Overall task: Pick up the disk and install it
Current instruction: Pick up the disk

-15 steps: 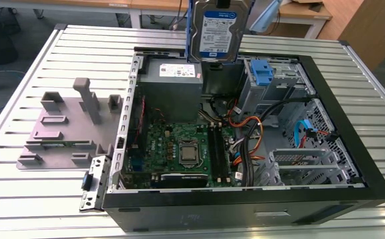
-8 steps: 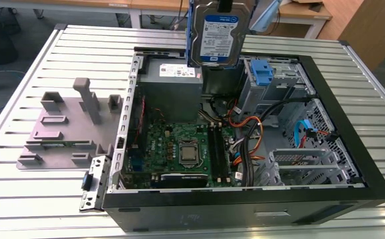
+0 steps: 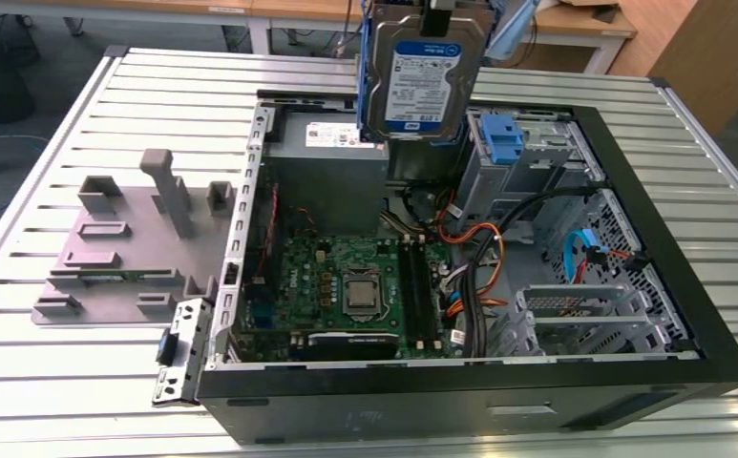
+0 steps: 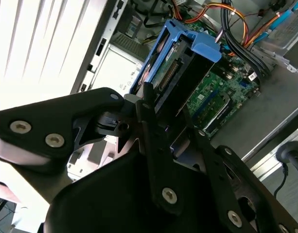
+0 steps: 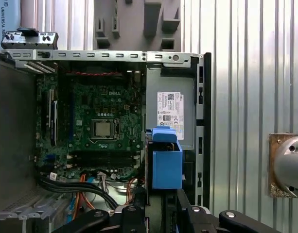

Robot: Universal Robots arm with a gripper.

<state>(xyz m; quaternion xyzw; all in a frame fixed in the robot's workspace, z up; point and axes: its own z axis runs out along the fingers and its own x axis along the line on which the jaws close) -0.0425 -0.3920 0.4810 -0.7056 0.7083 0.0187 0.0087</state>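
1. At the exterior view's left, a grey plastic fixture with upright posts and slots [image 3: 114,243] lies on the slatted aluminium table [image 3: 37,114], just beside the computer.
2. At the centre is an open black tower computer case [image 3: 471,396], lying on its side with the panel off.
3. Inside it, a green motherboard [image 3: 343,286] lies flat. A plain grey power-supply box with a white sticker [image 3: 330,157] sits at the far end.
4. The disk [image 3: 416,81], a flat silver-grey metal drive with a blue-and-white label and blue plastic rails, hangs upright in the air over the case's far end. It touches nothing inside.
5. Your gripper [image 4: 166,104] grips the disk from above. Its black fingers [image 4: 151,126] are drawn in against the disk's flat faces.
6. In the first wrist view, the disk hangs over the power-supply box's edge, next to the motherboard.
7. Towards the exterior view's right, a bare blue plastic bracket [image 3: 504,141] sits in the metal drive bay.
8. A bundle of orange and black cables [image 3: 477,248] curls between the motherboard and the bay.
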